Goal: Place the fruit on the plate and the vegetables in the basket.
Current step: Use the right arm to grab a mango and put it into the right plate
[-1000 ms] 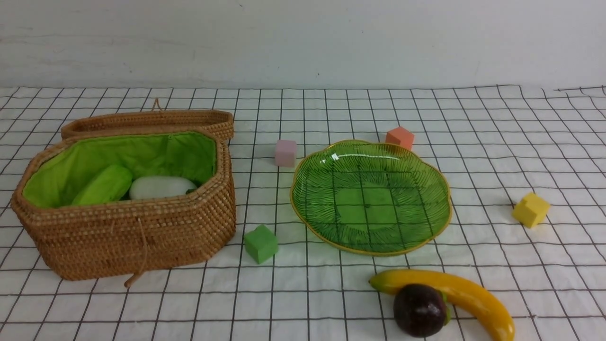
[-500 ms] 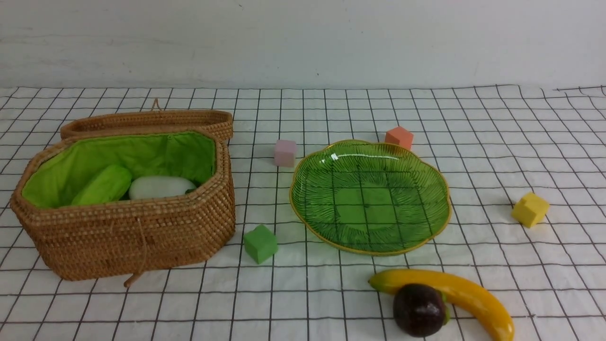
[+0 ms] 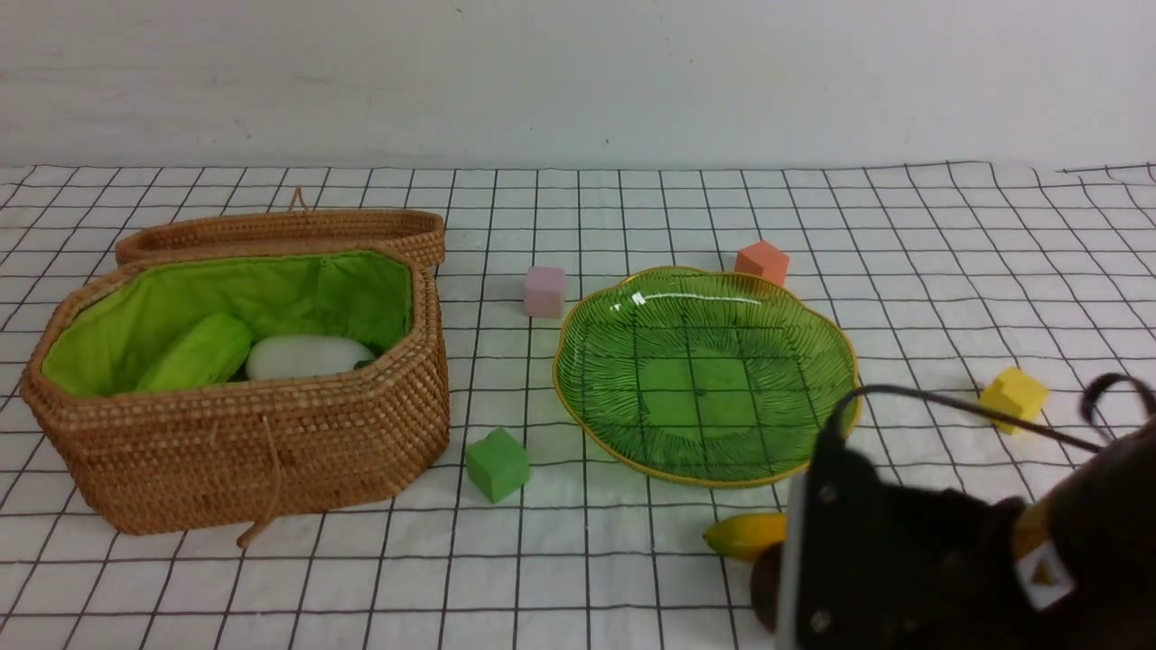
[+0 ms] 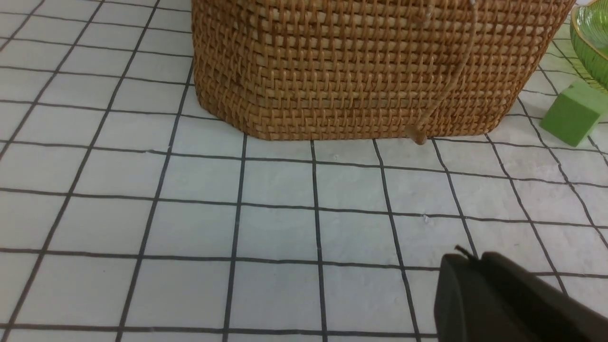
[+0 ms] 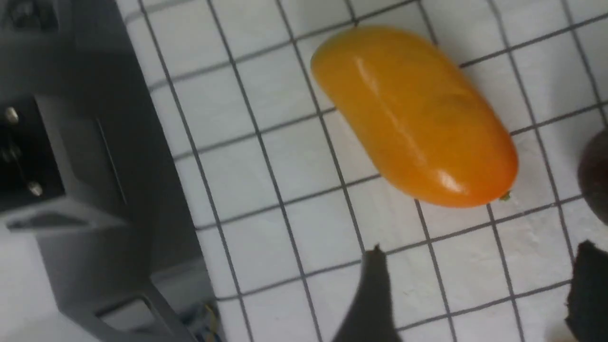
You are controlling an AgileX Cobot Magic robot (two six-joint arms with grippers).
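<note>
The wicker basket (image 3: 271, 442) stands at the left with its lid (image 3: 289, 230) behind it. Inside lie a pale green gourd (image 3: 199, 352) and a white radish (image 3: 307, 357). The green plate (image 3: 704, 375) has nothing on it. My right arm (image 3: 912, 564) covers most of the banana (image 3: 745, 534) and the purple fruit (image 3: 766, 578). In the right wrist view the right gripper (image 5: 479, 268) is open over bare cloth, short of the orange mango (image 5: 413, 116); the purple fruit (image 5: 596, 175) shows at the edge. The left gripper (image 4: 468, 259) is shut and holds nothing, low before the basket (image 4: 361, 66).
Foam cubes lie around the plate: green (image 3: 497, 463), pink (image 3: 545, 291), orange (image 3: 763, 262), yellow (image 3: 1013, 397). A grey part of the robot's base (image 5: 95, 166) stands close to the mango. The checked cloth ends at the white wall behind.
My right arm has come into the front view at the lower right and now hides most of the banana and the purple fruit. Nothing else has moved.
</note>
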